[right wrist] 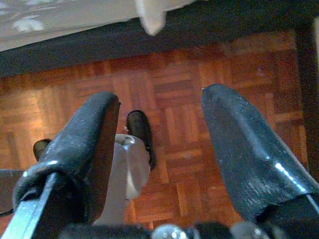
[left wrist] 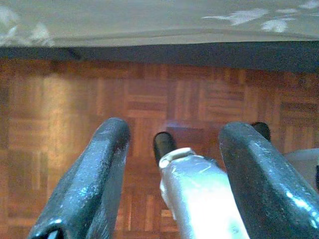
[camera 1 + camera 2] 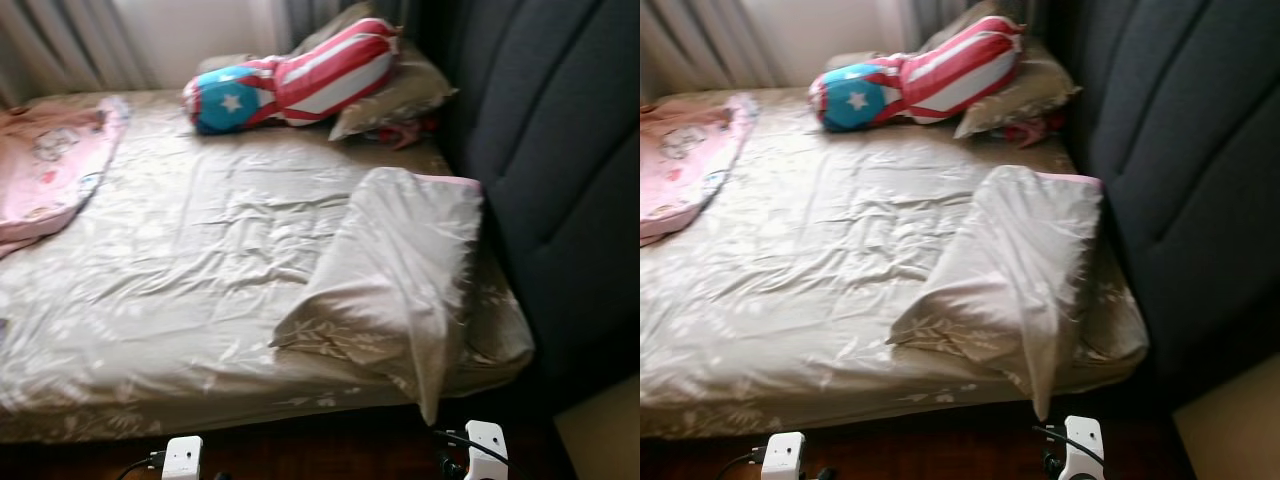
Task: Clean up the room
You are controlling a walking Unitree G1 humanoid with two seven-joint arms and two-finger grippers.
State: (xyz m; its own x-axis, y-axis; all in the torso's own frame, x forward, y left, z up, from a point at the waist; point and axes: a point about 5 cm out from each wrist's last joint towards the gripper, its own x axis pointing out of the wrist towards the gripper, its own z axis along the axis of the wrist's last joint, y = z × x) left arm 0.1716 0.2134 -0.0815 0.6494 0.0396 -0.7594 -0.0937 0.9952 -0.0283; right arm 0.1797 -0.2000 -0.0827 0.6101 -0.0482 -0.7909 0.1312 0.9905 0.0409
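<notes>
— Beige, satiny cloth is what we have before us: the rumpled beige pillow in a leaf-print case (image 3: 400, 275) lies at the lower right of the frame, on the near corner of the bed with the matching beige sheet (image 3: 180, 290), beside the dark padded headboard (image 3: 560, 150).

— Which way does it run from us?

— Its long axis goes from the bed's near edge away from us alongside the headboard, one corner drooping over the edge. We judge the right gripper (image 1: 159, 164) the nearer; the pillow's hanging corner shows just above it in the right wrist view.

— And the jaws?

— Both wide and empty, hanging low over the reddish parquet floor (image 2: 60, 109). The left gripper (image 2: 172, 169) sits further toward the bed's middle, so we'd lead with the right.
</notes>
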